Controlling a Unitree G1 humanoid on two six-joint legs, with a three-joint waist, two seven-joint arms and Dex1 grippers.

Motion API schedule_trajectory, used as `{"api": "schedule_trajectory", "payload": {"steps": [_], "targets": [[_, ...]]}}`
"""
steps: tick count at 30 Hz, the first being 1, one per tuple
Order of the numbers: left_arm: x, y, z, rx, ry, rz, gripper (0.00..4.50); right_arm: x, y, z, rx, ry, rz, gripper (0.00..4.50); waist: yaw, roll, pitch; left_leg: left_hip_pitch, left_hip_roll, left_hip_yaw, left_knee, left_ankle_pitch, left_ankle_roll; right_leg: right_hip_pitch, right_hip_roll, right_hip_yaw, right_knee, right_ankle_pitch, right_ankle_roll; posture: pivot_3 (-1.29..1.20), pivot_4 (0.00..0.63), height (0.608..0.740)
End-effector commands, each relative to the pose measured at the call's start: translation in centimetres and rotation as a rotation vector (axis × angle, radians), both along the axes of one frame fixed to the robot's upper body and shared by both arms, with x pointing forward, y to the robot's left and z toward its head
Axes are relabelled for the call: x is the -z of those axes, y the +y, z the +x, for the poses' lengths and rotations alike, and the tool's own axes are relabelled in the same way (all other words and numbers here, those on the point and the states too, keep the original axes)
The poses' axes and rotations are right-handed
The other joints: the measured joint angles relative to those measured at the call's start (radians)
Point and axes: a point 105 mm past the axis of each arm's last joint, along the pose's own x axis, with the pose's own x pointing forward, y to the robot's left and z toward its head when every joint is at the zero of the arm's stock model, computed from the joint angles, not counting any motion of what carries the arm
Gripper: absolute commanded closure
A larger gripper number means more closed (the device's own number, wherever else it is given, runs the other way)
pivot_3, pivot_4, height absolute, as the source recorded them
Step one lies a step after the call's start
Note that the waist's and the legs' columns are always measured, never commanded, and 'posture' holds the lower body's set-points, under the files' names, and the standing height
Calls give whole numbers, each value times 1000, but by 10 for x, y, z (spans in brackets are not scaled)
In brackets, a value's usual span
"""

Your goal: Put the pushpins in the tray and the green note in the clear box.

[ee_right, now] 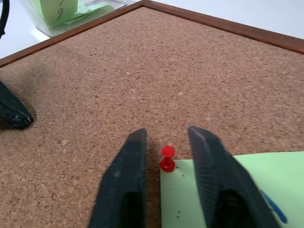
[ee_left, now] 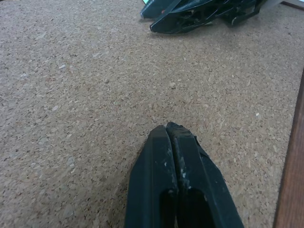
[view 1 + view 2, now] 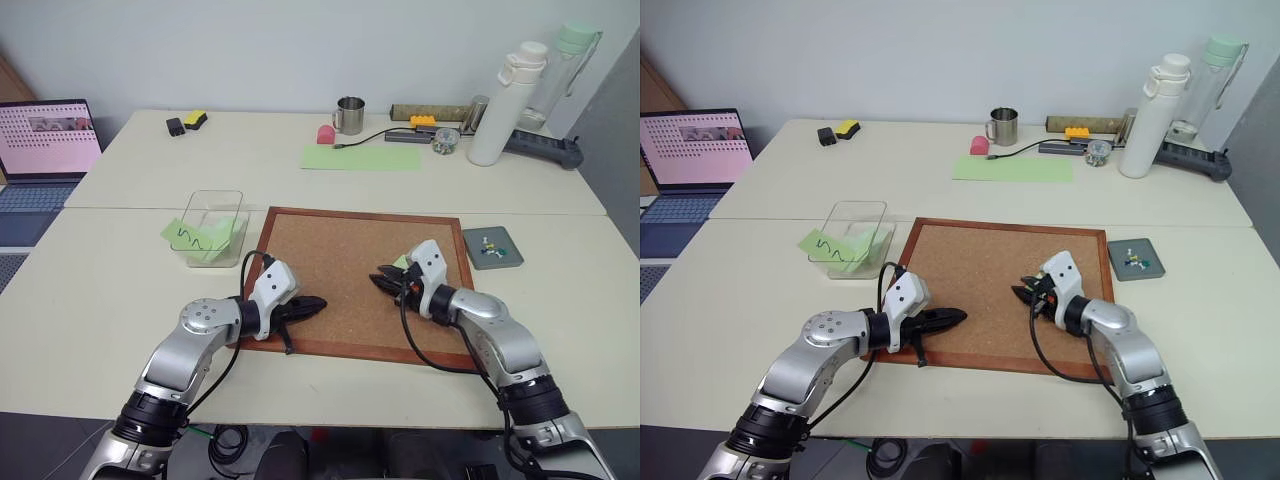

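Note:
A red pushpin (image 1: 166, 158) stands in a corner of the green note (image 1: 228, 185), which lies on the cork board (image 3: 350, 270). My right gripper (image 1: 167, 130) is open, one finger on each side of the pin, neither touching it. The note's mark is mostly hidden. My left gripper (image 2: 166, 128) is shut and empty, resting low over the board's near left part (image 3: 318, 303). The grey tray (image 3: 507, 240) lies to the right of the board with a few small pins in it. The clear box (image 3: 215, 194) stands to the left of the board and holds green notes with squiggles.
On the far table lie a large pale-green sheet (image 3: 360, 157), a metal mug (image 3: 349, 115), a white bottle (image 3: 505, 105) and a power strip (image 3: 545, 148). An open laptop (image 3: 45, 140) stands at the far left.

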Motion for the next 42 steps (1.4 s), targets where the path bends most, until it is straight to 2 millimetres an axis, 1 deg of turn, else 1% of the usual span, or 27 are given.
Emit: {"api": "schedule_trajectory", "payload": {"steps": [1, 2, 3, 4, 7, 8, 12, 15, 19, 20, 22, 25, 28, 29, 32, 34, 35, 39, 42], "targets": [[1, 2, -2, -10, 8, 7, 4500, -5, 3, 0, -22, -19, 11, 4267, 0, 0, 0, 0, 0, 0, 0, 0, 0, 0, 0, 0, 0, 0, 0, 0, 150, 740], [1, 2, -2, -11, 8, 7, 4500, -7, 3, 0, -21, -23, 16, 4450, 0, 0, 0, 0, 0, 0, 0, 0, 0, 0, 0, 0, 0, 0, 0, 0, 150, 740], [1, 2, -1, -12, 8, 8, 4500, -10, 2, 1, -17, -30, 24, 4495, 0, 0, 0, 0, 0, 0, 0, 0, 0, 0, 0, 0, 0, 0, 0, 0, 150, 740], [1, 2, -1, -12, 8, 8, 4500, -13, 2, 2, -13, -40, 31, 4495, 0, 0, 0, 0, 0, 0, 0, 0, 0, 0, 0, 0, 0, 0, 0, 0, 150, 740], [1, 2, 0, -11, 8, 9, 4500, -34, -1, 2, -10, -107, 60, 4495, 0, 0, 0, 0, 0, 0, 0, 0, 0, 0, 0, 0, 0, 0, 0, 0, 150, 740], [1, 2, 0, -11, 9, 9, 4500, -41, 0, 0, -27, -130, 67, 4495, 0, 0, 0, 0, 0, 0, 0, 0, 0, 0, 0, 0, 0, 0, 0, 0, 150, 740], [-1, 3, 3, -24, 18, -17, 4500, -59, 5, -9, -85, -190, 46, 4495, 1, 0, 0, -1, 0, 0, 0, 0, 0, -1, 0, 0, 0, 0, 0, 0, 150, 740], [-12, 9, 16, -63, -9, -47, 4500, -70, 2, -11, -116, -250, -14, 4495, 1, 0, 0, -1, 0, 0, 0, 0, 0, -1, 0, 0, 0, 0, 0, 0, 150, 740], [-34, 18, 35, -106, -23, -126, 4500, -72, 0, -14, -195, -327, -162, 4495, 1, -1, 1, -1, 0, -1, 1, 0, 0, 0, 0, -1, 0, 0, 0, 0, 150, 740], [-38, 19, 38, -111, -23, -142, 4189, -72, 0, -15, -208, -338, -181, 4500, 1, -1, 1, -1, 0, -1, 1, 0, 0, 0, 0, -1, 0, 0, 0, 0, 150, 740], [-56, 22, 45, -118, -4, -224, 3909, -70, 0, -18, -265, -381, -257, 4500, 1, -1, 1, -2, 0, -1, 0, 0, 0, -1, 0, -1, -1, 0, 0, 0, 150, 740], [-86, 23, 58, -143, 44, -402, 3381, -71, 3, -23, -336, -428, -309, 4500, 1, -2, 2, -2, 0, -1, 0, 0, 0, -1, 0, -2, -1, 0, 0, 0, 150, 740], [-106, 14, 56, -88, 130, -515, 2822, -67, 5, -29, -432, -472, -388, 4500, 0, -3, 2, -2, 0, -1, 1, 0, 0, -1, 0, -2, -1, 0, 0, 0, 150, 740], [-111, 12, 55, -75, 152, -540, 2702, -66, 6, -31, -457, -484, -407, 4500, -1, -3, 2, -2, 0, -1, 1, 0, 0, -1, 0, -2, -1, 0, 0, 0, 150, 740], [-126, -1, 50, -12, 240, -624, 2102, -71, 11, -33, -507, -523, -419, 4500, -5, -3, 2, -2, 0, -1, 1, 1, -1, -1, 0, -2, -1, 0, 0, 0, 150, 740], [-130, -10, 45, 32, 308, -656, 1661, -74, 16, -34, -544, -559, -436, 4500, -7, -3, 2, -2, 0, -2, 2, 1, -2, -1, 0, -2, -1, 0, 0, 0, 150, 740], [-130, -15, 40, 58, 341, -658, 1517, -76, 19, -35, -563, -578, -445, 4500, -7, -3, 2, -2, 0, -2, 2, 2, -3, -1, 0, -2, 0, 0, 0, 0, 150, 740], [-123, -29, 24, 142, 423, -612, 1517, -84, 33, -39, -622, -649, -468, 4500, -14, -3, 2, -2, 0, -2, 2, 2, -4, -1, 0, -2, 0, 0, 0, 0, 150, 740], [-118, -35, 24, 141, 427, -602, 1517, -90, 42, -40, -647, -683, -460, 4500, -15, -3, 2, -2, 0, -2, 2, 3, -5, -1, 0, -2, 0, 0, 0, 0, 150, 740]]}}
